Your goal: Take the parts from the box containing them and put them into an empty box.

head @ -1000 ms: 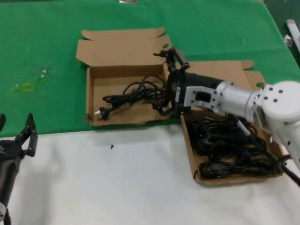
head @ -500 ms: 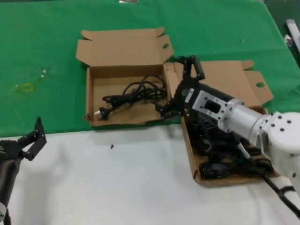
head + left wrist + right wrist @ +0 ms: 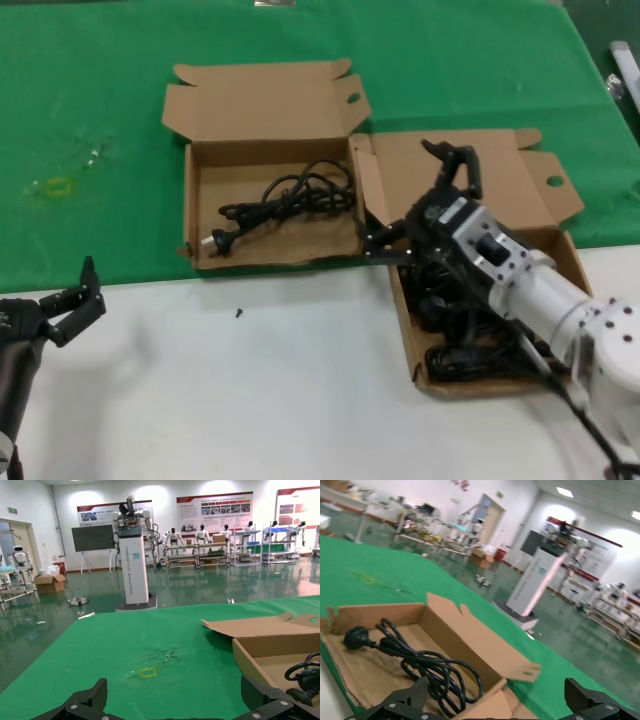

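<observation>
The box containing the parts [image 3: 404,320], with a plain lid panel, lies at the right and holds a pile of black cords [image 3: 480,335]. To its left, the box [image 3: 187,205] with a notched tuck flap holds one coiled cord [image 3: 290,195], also visible in the right wrist view as cord [image 3: 422,665] inside box [image 3: 465,640]. My right gripper [image 3: 410,200] hangs open, holding nothing, over the far left corner of the right-hand box. My left gripper [image 3: 75,300] waits open at the near left, over the white table; its wrist view shows gripper [image 3: 175,705] facing the green cloth.
A green cloth [image 3: 100,100] covers the far half of the table and a white surface [image 3: 250,400] the near half. A yellow tape mark [image 3: 57,186] lies at the far left. A small black speck [image 3: 239,313] sits in front of the left box.
My right gripper has drawn back from the left box's right edge toward the right-hand box, open and holding nothing. The left gripper has opened wider.
</observation>
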### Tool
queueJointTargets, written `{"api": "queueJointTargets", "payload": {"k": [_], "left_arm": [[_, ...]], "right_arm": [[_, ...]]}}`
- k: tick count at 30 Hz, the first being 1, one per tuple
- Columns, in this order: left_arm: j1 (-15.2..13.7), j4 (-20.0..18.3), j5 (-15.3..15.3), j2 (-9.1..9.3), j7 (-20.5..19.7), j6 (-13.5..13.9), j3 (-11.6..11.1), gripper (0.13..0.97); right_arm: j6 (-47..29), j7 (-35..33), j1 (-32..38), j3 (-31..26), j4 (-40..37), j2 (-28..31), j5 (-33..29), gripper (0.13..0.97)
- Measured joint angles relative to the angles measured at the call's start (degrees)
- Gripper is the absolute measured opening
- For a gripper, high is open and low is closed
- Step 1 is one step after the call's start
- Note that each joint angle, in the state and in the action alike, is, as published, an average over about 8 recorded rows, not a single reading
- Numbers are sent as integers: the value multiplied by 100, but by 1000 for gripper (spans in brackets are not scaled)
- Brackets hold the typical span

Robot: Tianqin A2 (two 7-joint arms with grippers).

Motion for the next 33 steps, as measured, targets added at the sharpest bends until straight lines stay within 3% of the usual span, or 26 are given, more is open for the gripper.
{"api": "queueJointTargets", "payload": {"k": [13,25,33], "left_arm": [[0,0,0,0,0,0,0,962],[0,0,-1,0,0,0,0,966],[0,0,0,0,0,0,0,966]], "right_arm": [[806,861,-962,396,747,-21,305,966],[1531,1636,-1829,752,1418,-39,580,966],[1668,1782,-1990,819,1545,-43,632,966]]}}
